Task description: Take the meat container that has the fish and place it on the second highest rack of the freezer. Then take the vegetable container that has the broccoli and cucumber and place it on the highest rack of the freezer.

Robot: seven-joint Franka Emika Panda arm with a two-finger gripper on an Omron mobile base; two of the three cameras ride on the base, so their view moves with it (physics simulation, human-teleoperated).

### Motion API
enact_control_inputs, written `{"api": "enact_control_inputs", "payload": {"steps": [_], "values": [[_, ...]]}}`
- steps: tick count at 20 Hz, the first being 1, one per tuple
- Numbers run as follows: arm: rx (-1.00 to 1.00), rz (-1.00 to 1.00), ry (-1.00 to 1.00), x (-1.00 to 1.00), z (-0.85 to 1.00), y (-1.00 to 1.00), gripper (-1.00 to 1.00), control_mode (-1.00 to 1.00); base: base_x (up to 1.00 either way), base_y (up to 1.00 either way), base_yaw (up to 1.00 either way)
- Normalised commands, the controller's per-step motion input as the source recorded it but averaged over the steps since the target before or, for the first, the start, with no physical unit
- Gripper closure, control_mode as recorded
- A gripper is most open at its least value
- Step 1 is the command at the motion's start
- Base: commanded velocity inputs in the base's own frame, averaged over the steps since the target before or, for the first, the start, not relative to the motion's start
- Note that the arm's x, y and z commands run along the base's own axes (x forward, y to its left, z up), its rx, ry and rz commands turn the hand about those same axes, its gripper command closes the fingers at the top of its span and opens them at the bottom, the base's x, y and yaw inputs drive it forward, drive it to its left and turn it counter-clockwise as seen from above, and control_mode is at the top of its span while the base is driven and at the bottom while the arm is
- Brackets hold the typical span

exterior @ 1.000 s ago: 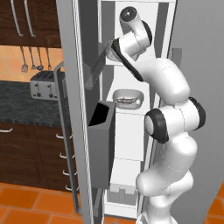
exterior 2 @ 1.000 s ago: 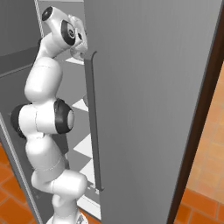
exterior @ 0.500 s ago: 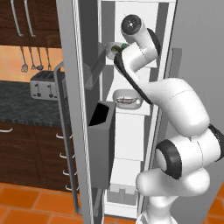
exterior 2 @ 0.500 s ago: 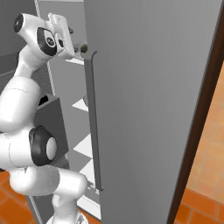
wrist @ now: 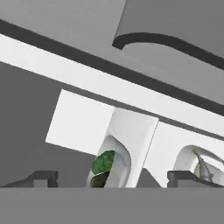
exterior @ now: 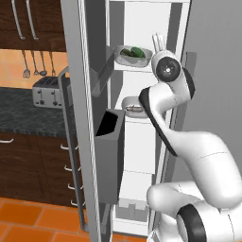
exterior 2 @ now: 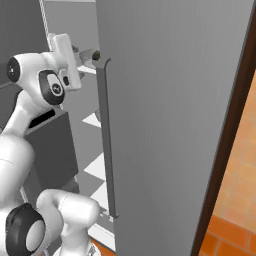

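The freezer [exterior: 90, 142] stands open. On its highest rack [exterior: 142, 67] rests the vegetable container [exterior: 132, 55] with the broccoli [exterior: 126, 52] and the cucumber [exterior: 137, 50] inside. One shelf lower sits the meat container [exterior: 132, 105], partly hidden by my arm, with the fish [wrist: 202, 166] in it. My gripper [exterior: 158, 41] is open and empty, just to the right of the vegetable container and apart from it. The hand view is rolled: between the wide-apart fingertips [wrist: 41, 177] I see the vegetable container [wrist: 117, 164] and the broccoli [wrist: 103, 162].
The freezer's open door [exterior: 75, 118] with a dark door bin [exterior: 109, 156] is on the left. The other grey door [exterior 2: 165, 125] with its bar handle [exterior 2: 107, 140] stands close on the right. A toaster [exterior: 47, 92] sits on the dark counter beyond.
The hand has drawn back to the right, away from the top rack. The vegetable container stays on that shelf, free of the fingers.
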Motion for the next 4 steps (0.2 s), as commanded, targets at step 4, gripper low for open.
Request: {"api": "enact_control_inputs", "payload": {"steps": [4], "values": [[0.15, 0.06, 0.00, -1.00, 0.05, -0.16, -1.00, -1.00, 0.00, 0.00, 0.00]]}}
